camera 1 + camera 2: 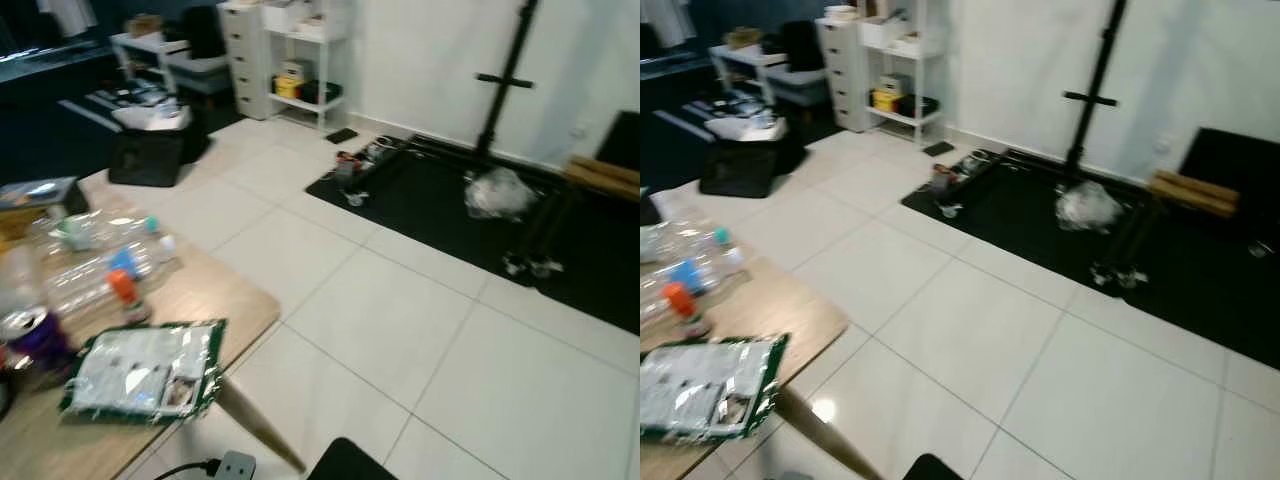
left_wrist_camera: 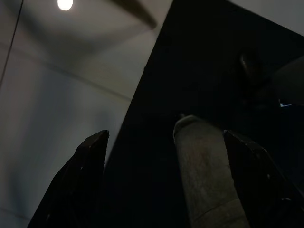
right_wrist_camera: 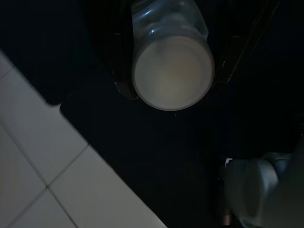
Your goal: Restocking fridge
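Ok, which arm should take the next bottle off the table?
Left. The table lies on the robot's left, and the left gripper has its fingers apart, seemingly empty. The right gripper is shut on a bottle.

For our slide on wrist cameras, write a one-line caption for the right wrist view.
Right gripper holding a pale, milky bottle, seen bottom-on above white floor tiles.

bottles (image 1: pixel 95 270): at least 5 | can (image 1: pixel 35 340): 1 | packet (image 1: pixel 145 368): 1
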Tool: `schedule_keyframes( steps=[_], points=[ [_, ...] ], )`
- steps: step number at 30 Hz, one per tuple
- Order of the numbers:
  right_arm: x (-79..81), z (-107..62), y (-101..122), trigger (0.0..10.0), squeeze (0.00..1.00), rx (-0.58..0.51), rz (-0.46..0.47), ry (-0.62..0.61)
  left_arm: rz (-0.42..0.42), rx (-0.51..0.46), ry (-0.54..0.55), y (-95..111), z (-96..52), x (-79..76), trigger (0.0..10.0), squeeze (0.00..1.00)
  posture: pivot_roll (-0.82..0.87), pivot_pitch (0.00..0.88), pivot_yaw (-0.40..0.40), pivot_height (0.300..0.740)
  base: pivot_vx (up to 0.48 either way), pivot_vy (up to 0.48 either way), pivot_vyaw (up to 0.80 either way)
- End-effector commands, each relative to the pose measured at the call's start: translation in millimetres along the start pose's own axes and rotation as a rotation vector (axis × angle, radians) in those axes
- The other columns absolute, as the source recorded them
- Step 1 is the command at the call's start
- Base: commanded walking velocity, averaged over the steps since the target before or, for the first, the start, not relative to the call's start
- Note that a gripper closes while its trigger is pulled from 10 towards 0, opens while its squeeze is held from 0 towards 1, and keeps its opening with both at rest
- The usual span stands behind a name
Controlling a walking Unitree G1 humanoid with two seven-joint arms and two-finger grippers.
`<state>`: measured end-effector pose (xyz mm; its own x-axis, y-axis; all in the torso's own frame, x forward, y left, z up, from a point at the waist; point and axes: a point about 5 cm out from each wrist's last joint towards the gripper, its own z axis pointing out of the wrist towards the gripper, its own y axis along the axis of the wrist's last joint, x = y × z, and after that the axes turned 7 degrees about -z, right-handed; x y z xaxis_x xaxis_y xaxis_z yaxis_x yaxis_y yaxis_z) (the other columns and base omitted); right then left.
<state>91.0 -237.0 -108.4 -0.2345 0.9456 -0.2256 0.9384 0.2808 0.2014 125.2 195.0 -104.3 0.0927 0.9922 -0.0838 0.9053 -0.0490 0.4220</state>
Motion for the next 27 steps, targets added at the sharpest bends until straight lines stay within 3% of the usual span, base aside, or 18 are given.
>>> schedule_keyframes(
  steps=[1,8,19,27],
  points=[
    [-4.9,-0.2,2,10.0,0.0,-0.008,-0.005,-0.013,0.014,0.017,0.018,-5,-1.7,4.2,10.0,0.0,0.06,0.0,-0.001,0.738,0.0,0.0,-0.8],
    [-6.2,-0.5,-1,10.0,0.0,-0.002,-0.026,-0.014,0.012,0.018,0.041,-6,-1.0,2.4,10.0,0.0,0.04,0.0,0.003,0.738,0.0,0.0,-0.8],
    [4.8,0.4,5,10.0,0.0,-0.016,-0.068,0.007,0.01,0.017,0.043,-8,-2.7,6.5,10.0,0.0,0.05,0.0,-0.012,0.738,0.0,0.0,-0.8],
    [-0.7,0.3,12,10.0,0.0,-0.031,-0.109,0.006,0.019,-0.014,0.027,5,0.5,1.7,10.0,0.0,0.05,0.0,-0.013,0.738,0.0,0.0,-0.8]
  ],
)
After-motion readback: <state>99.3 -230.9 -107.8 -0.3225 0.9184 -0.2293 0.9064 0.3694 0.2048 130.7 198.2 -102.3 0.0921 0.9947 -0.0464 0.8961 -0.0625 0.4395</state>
